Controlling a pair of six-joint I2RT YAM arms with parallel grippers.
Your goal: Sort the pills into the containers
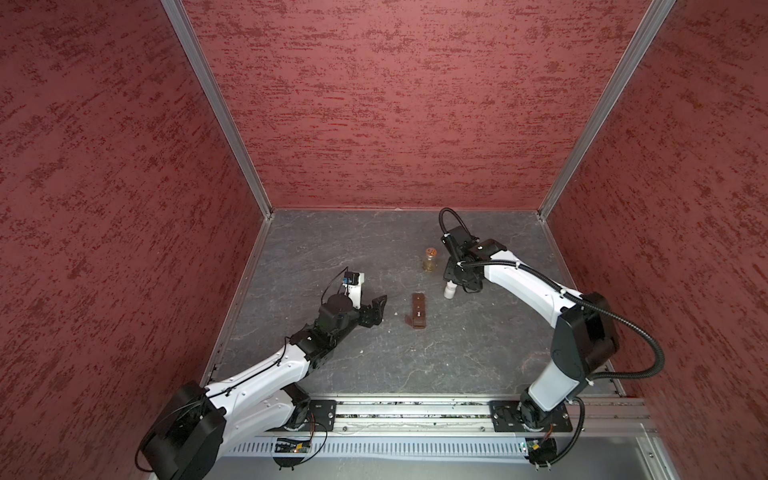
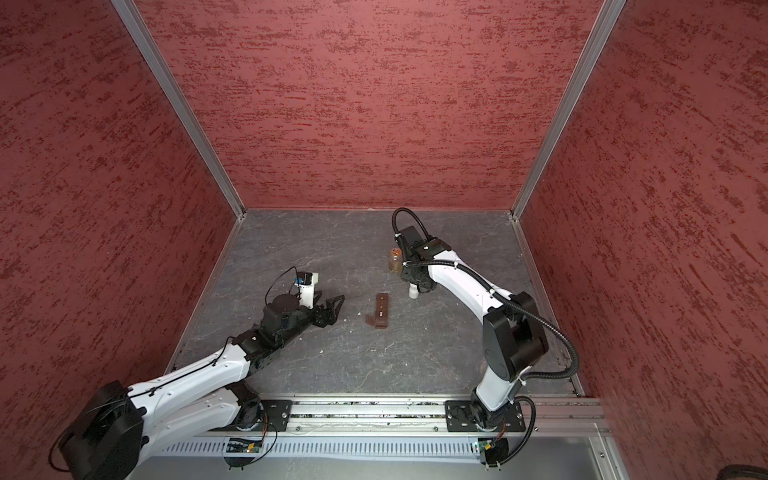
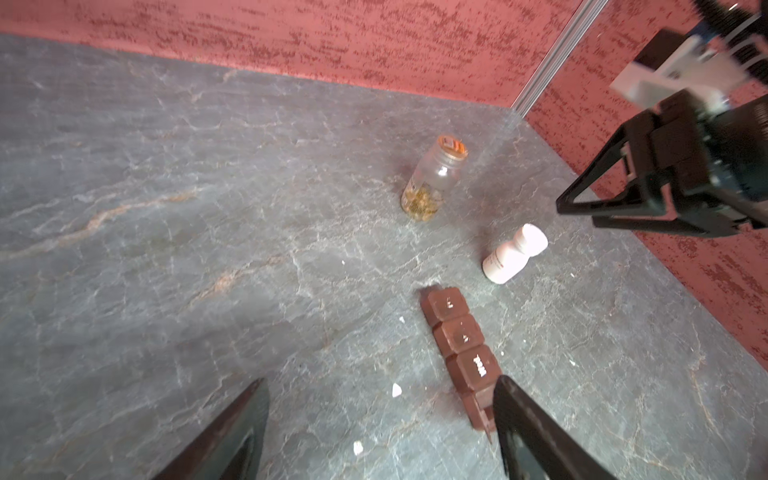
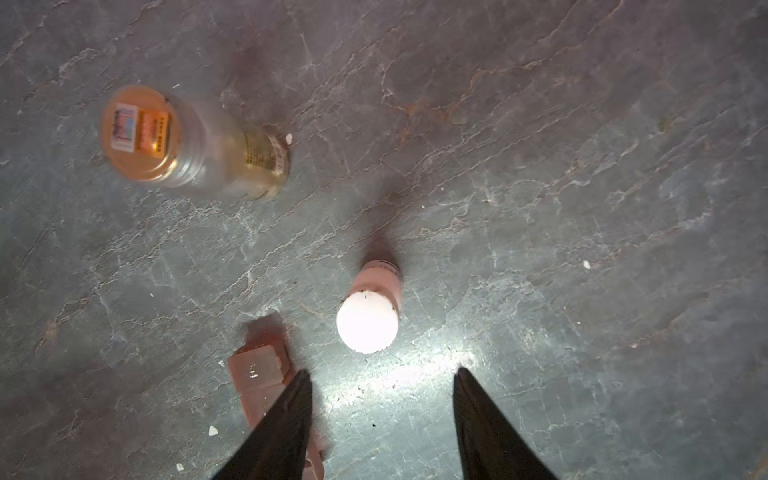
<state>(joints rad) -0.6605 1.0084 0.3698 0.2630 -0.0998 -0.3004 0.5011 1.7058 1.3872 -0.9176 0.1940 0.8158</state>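
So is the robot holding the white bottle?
No, the white bottle stands by itself, and the right gripper is open with its fingers not touching it.

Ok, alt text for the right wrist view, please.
The open right hand hovers near a capped white bottle standing on the gray stone table. A brown pill organizer lies beside it; an orange-capped amber bottle stands farther off.

The grey, veined stone tabletop (image 1: 332, 257) carries the dark-brown strip of containers (image 1: 418, 311) lying flat near its middle, a white bottle (image 1: 449, 291) upright just beyond it, an amber bottle (image 1: 430, 261) upright farther back, and scattered white crumbs (image 3: 396, 389) around the strip
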